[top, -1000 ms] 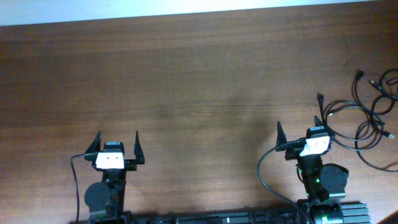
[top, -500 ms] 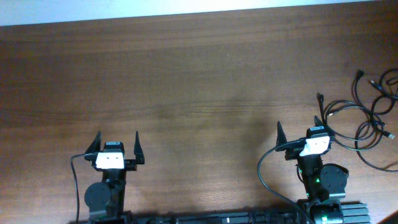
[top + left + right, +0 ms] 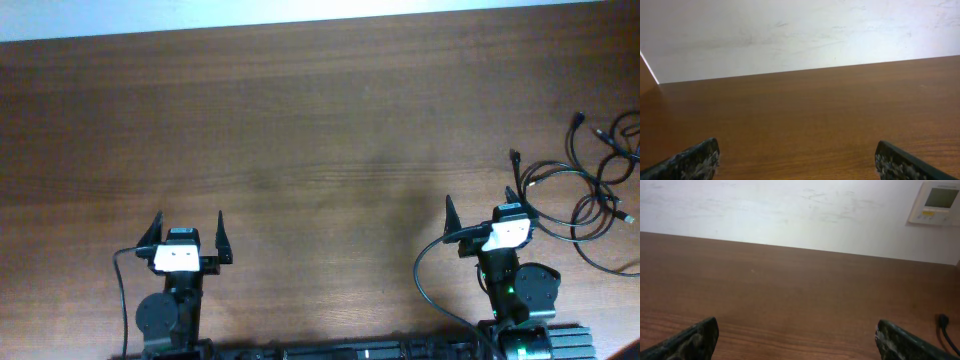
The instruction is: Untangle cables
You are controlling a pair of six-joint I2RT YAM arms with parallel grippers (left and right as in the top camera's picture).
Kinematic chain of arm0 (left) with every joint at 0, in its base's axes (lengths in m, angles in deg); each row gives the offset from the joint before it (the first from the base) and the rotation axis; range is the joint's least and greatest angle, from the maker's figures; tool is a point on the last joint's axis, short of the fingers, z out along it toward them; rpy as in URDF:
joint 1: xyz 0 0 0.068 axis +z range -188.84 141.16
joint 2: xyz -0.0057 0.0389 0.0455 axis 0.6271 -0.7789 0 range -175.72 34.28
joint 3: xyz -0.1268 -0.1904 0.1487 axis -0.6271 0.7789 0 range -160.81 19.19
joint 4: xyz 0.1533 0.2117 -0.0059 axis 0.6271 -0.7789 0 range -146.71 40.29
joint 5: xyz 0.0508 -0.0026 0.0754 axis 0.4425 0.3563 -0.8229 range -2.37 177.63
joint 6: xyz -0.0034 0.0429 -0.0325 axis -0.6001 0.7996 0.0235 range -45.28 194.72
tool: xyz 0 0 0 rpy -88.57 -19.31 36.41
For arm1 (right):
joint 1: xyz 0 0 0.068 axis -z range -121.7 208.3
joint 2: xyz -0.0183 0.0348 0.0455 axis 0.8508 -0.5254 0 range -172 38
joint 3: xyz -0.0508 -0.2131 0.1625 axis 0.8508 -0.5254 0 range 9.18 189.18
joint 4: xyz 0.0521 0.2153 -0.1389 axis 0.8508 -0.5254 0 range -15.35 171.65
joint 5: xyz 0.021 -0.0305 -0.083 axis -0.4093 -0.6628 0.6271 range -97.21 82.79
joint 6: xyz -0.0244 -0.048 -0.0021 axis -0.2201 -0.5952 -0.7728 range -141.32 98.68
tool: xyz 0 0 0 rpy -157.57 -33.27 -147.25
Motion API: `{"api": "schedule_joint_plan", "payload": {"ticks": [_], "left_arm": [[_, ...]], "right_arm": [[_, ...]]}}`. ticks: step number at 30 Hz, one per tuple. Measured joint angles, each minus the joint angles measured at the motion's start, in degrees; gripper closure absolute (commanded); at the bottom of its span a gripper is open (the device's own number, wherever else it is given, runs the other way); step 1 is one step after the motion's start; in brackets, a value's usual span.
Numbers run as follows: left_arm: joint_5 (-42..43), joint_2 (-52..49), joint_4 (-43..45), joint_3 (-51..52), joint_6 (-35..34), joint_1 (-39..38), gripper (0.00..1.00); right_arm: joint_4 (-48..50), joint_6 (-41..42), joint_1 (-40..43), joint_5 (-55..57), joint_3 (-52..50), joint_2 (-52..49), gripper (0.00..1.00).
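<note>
Cables [image 3: 590,178] near splayed right gripper [image 3: 480,206]; left gripper [image 3: 189,222] splayed too.

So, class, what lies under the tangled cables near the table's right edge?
Only the wooden table shows beneath the cables. Where cords cross, the lower strands are partly covered, and the bundle runs past the picture's right edge.

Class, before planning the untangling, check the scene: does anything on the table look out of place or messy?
Only the cables: loose overlapping loops crowded at the table's far right, running past the overhead picture's edge. Nothing looks spilled or damaged.
</note>
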Motion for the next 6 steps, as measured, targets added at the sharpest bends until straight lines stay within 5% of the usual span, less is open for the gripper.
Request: {"api": "schedule_joint_plan", "payload": {"ticks": [6], "left_arm": [[0.0,0.0,0.0,0.0,0.0,0.0,0.01]], "right_arm": [[0.0,0.0,0.0,0.0,0.0,0.0,0.01]]}}
